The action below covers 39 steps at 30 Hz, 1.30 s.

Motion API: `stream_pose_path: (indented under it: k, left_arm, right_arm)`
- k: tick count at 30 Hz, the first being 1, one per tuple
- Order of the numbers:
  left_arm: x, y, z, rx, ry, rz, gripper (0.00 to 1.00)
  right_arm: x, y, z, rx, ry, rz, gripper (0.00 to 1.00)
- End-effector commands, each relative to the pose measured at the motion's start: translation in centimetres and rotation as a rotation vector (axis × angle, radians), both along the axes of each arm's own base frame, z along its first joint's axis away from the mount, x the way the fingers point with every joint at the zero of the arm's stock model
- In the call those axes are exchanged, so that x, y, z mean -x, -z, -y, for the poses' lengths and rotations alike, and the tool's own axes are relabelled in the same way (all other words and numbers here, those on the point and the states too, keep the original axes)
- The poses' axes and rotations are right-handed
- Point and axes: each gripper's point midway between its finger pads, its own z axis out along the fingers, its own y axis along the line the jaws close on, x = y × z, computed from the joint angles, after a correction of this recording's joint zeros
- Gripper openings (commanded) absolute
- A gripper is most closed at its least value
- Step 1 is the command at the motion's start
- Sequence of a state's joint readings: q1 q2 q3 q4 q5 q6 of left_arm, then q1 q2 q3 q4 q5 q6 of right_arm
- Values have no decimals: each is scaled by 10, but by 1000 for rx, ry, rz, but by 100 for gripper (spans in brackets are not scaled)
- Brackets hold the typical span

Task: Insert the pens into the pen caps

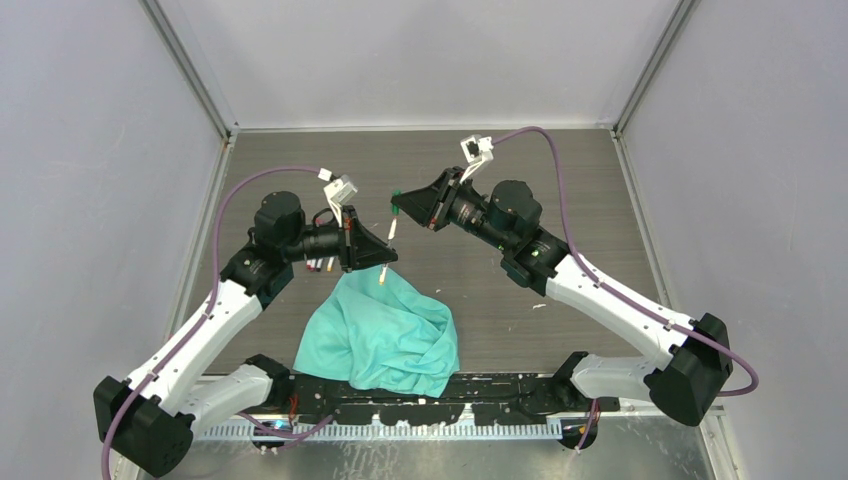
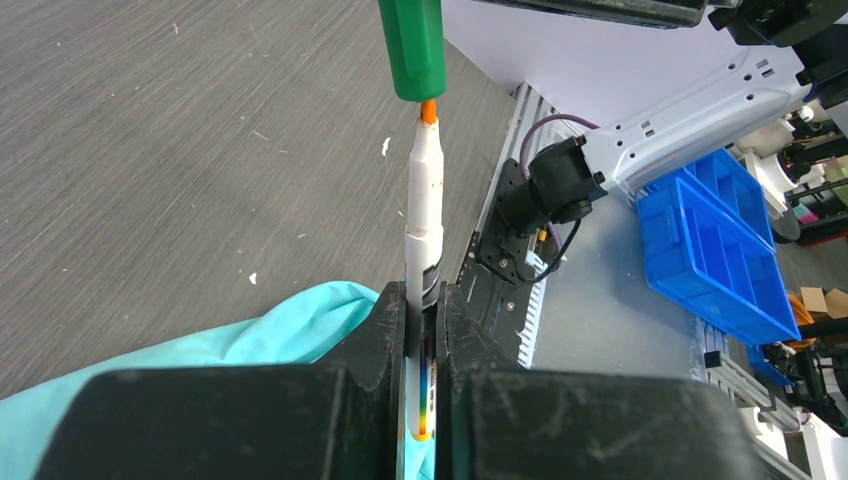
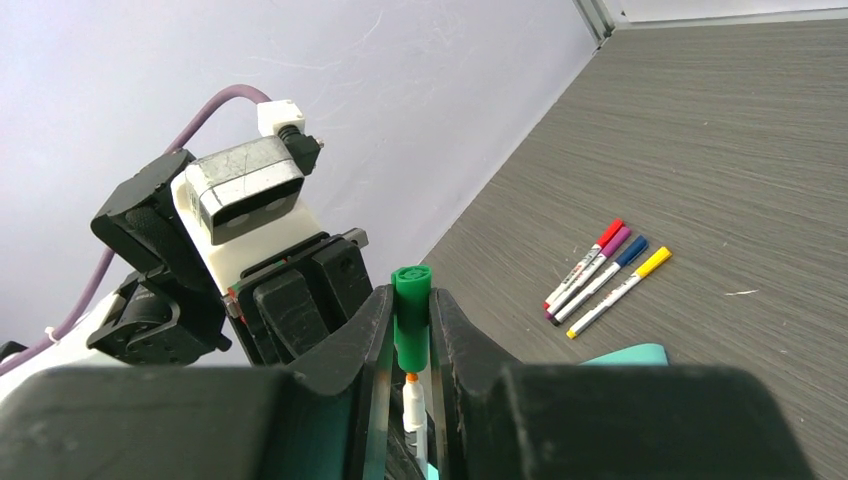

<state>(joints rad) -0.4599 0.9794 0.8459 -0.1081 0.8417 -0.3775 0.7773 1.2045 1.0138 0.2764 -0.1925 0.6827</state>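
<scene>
My left gripper [image 2: 422, 310] is shut on a white-barrelled pen [image 2: 425, 190] and holds it in the air above the table. The pen's orange tip points at the open end of a green cap [image 2: 412, 45]. My right gripper [image 3: 411, 300] is shut on that green cap [image 3: 411, 320]. The tip [image 3: 411, 378] sits right at the cap's mouth, and the barrel is outside the cap. In the top view the two grippers meet mid-table, left [image 1: 386, 256] and right [image 1: 402, 207]. Several capped pens [image 3: 600, 275], red, purple, blue and yellow, lie side by side on the table.
A crumpled teal cloth [image 1: 385, 335] lies on the table below the left gripper, near the front edge. The capped pens show only partly under the left arm [image 1: 320, 265]. Blue bins [image 2: 715, 240] stand off the table. Grey walls enclose the back and both sides.
</scene>
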Motion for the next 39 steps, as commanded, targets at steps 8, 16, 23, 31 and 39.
stream_pose_path:
  k: [8, 16, 23, 31, 39]
  left_arm:
    - [-1, -19, -5, 28, -29, 98, 0]
    - [-3, -18, -5, 24, -41, 97, 0]
    - [-4, -19, -7, 23, -52, 104, 0]
    - [-5, -19, -8, 22, -67, 114, 0]
    - [3, -19, -6, 18, -10, 143, 0]
  right_arm:
    - [12, -16, -3, -30, -54, 57, 1]
    - [27, -4, -8, -18, -102, 62, 1]
    - [46, 21, -16, -4, -148, 44, 1]
    - [65, 59, -24, 34, -192, -4, 1]
    - [62, 39, -5, 66, -109, 35, 52]
